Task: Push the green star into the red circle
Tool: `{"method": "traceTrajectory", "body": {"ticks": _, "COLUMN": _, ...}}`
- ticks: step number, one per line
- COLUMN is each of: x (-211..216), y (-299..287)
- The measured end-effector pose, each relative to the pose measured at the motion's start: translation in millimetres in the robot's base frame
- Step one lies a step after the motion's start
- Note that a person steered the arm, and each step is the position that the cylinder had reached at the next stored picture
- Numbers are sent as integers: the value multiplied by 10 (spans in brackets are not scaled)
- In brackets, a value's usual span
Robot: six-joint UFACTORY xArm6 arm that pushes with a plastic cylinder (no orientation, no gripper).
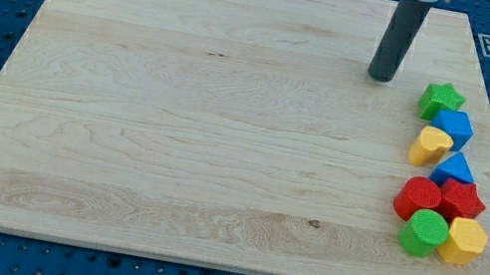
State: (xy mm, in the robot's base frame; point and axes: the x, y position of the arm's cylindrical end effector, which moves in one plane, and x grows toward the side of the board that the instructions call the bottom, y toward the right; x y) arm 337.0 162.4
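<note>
Your tip (380, 77) sits just left of green star (442, 99); red circle (417, 198) lies nearer, beyond blue and yellow blocks; no jaws, bare rod.

Dark rod near-vertical, my tip (380, 78) down at view's upper right.

Wide open board (176, 125) left of my tip (380, 77). Right edge crowded: green star (441, 99) to red circle (417, 199) blocked by blue cube (453, 127), yellow heart (431, 145), blue triangle (455, 169) (touching chain).
</note>
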Motion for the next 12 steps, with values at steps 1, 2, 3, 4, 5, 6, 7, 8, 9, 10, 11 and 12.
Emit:
{"method": "traceTrajectory", "body": {"ticks": 1, "x": -142, "y": 409}}
{"method": "traceTrajectory", "body": {"ticks": 2, "x": 37, "y": 868}}
{"method": "traceTrajectory", "body": {"ticks": 3, "x": 338, "y": 1061}}
{"method": "traceTrajectory", "body": {"ticks": 4, "x": 360, "y": 1025}}
{"method": "traceTrajectory", "body": {"ticks": 5, "x": 351, "y": 814}}
{"method": "traceTrajectory", "body": {"ticks": 6, "x": 350, "y": 467}}
{"method": "traceTrajectory", "body": {"ticks": 7, "x": 350, "y": 73}}
{"method": "traceTrajectory", "body": {"ticks": 8, "x": 353, "y": -177}}
{"method": "traceTrajectory", "body": {"ticks": 9, "x": 345, "y": -262}}
{"method": "traceTrajectory", "body": {"ticks": 10, "x": 260, "y": 264}}
{"method": "traceTrajectory", "body": {"ticks": 11, "x": 326, "y": 861}}
{"method": "traceTrajectory", "body": {"ticks": 12, "x": 501, "y": 979}}
